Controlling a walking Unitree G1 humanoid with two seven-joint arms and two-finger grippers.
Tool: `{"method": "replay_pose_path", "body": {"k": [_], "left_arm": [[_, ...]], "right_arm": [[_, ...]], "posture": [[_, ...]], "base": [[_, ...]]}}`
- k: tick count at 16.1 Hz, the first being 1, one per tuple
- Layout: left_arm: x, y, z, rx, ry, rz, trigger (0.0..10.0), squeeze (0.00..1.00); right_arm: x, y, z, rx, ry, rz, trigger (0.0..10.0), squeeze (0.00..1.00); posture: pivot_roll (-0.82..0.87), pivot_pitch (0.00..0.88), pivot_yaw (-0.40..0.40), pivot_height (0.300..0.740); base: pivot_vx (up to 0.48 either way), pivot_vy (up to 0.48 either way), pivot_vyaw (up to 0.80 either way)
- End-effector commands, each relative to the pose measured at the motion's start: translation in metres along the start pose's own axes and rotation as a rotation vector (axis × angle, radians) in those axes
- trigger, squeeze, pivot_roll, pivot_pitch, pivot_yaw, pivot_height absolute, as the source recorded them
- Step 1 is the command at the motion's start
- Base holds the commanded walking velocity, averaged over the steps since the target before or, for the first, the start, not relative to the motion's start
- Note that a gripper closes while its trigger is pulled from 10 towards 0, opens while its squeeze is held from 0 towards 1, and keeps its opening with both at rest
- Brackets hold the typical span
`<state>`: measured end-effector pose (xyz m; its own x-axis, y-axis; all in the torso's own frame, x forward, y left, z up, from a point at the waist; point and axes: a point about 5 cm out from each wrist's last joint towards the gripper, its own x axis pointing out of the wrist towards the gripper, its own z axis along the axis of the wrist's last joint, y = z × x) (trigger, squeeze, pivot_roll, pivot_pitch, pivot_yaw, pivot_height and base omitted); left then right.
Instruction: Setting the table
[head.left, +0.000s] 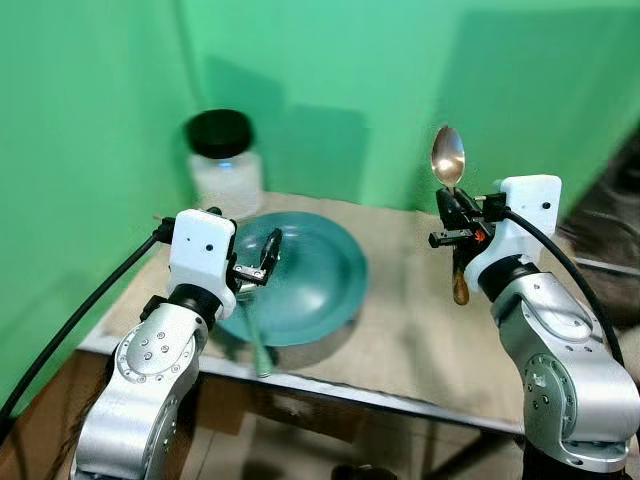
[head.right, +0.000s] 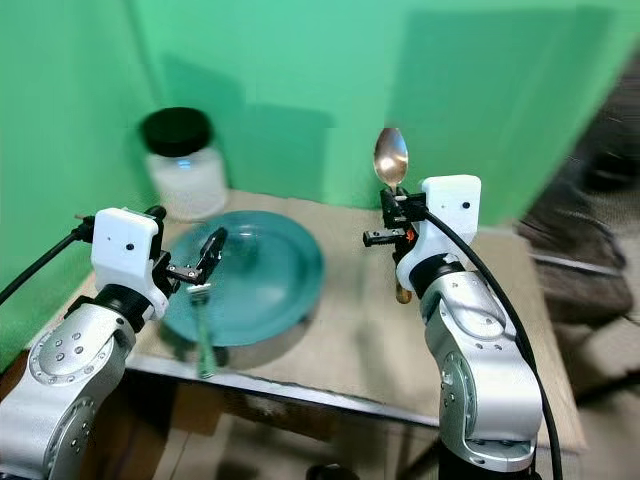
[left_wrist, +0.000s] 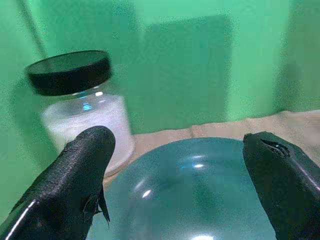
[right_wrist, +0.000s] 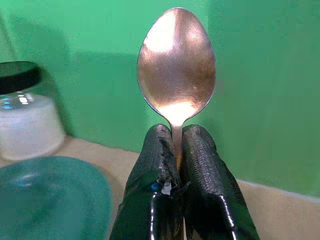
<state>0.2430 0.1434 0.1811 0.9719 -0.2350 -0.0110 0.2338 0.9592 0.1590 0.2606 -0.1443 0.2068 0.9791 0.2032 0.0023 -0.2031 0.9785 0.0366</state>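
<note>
A teal plate (head.left: 310, 285) lies on the left half of the small table (head.left: 420, 330). My left gripper (head.left: 258, 265) hovers over the plate's left rim, open wide, with nothing between its fingers (left_wrist: 85, 165). A green utensil (head.left: 258, 340), its kind unclear, lies from the plate's front-left rim out to the table's front edge, below that gripper. My right gripper (head.left: 455, 215) is raised over the right half of the table, apart from the plate. It is shut on a metal spoon (right_wrist: 176, 60) held upright, bowl on top, with the handle end hanging below the fingers.
A glass jar (head.left: 225, 165) of white powder with a black lid stands behind the plate at the back left corner. Green backdrop walls close in the back and left. Bare tabletop lies right of the plate. Dark blurred objects (head.left: 610, 230) sit beyond the table's right side.
</note>
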Motion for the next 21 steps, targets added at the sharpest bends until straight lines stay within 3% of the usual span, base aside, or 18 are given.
{"method": "replay_pose_path", "body": {"k": [1,21], "left_arm": [[-0.0021,0.0035,0.0010,-0.009,0.000,0.015,10.0,0.00],[-0.0047,0.0028,-0.0035,-0.018,0.000,0.031,10.0,0.00]], "right_arm": [[0.0006,0.0015,0.0011,-0.008,-0.003,0.001,10.0,0.00],[0.0050,0.0081,-0.0013,-0.047,0.003,0.045,10.0,0.00]], "posture": [[-0.14,0.026,-0.021,0.740],[-0.14,0.007,-0.045,0.740]], "base": [[0.000,0.000,-0.80],[0.000,0.000,-0.80]]}}
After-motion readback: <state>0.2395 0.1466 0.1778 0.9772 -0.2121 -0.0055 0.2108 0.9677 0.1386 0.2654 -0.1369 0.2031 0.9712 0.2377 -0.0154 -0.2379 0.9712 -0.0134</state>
